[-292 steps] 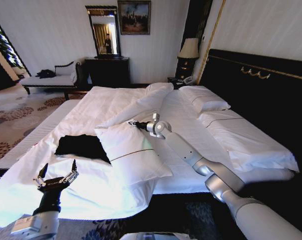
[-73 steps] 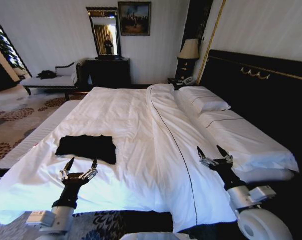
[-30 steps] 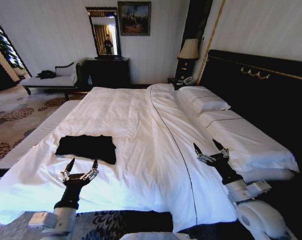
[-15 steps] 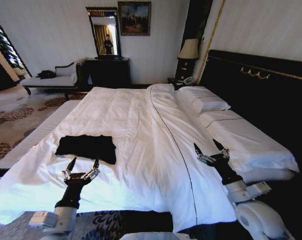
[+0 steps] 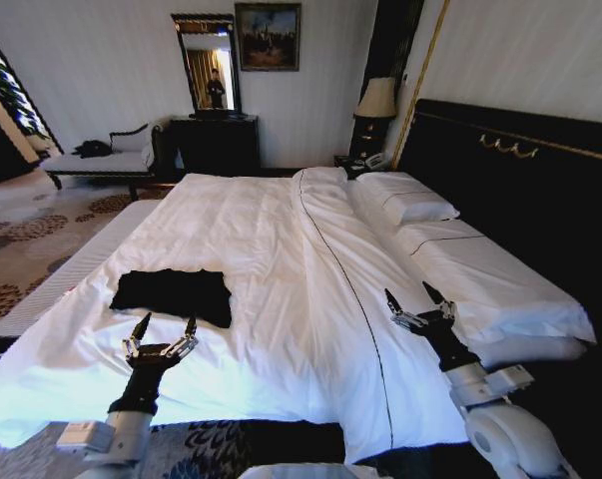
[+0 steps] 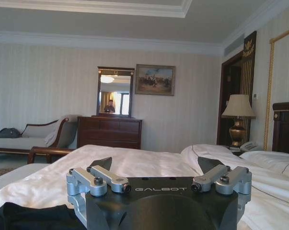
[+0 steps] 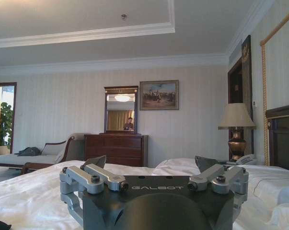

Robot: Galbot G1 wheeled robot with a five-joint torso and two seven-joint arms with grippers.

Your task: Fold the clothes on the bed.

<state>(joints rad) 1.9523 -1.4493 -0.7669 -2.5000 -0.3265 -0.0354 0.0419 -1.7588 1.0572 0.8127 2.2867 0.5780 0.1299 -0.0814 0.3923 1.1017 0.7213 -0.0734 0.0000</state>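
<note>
Left gripper (image 5: 162,326) spread wide, just short of the clothes (image 5: 173,293) (flat on the bed (image 5: 281,249)); right gripper (image 5: 415,302) likewise wide, well apart.

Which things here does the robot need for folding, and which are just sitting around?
For the job:
- black cotton T-shirt, lying flat
- big white-sheeted bed
- left gripper, open, beside the shirt
- right gripper, open, over the bed

Just around:
- white pillows
- bedside lamp
- dark wooden dresser
- chaise longue
</note>
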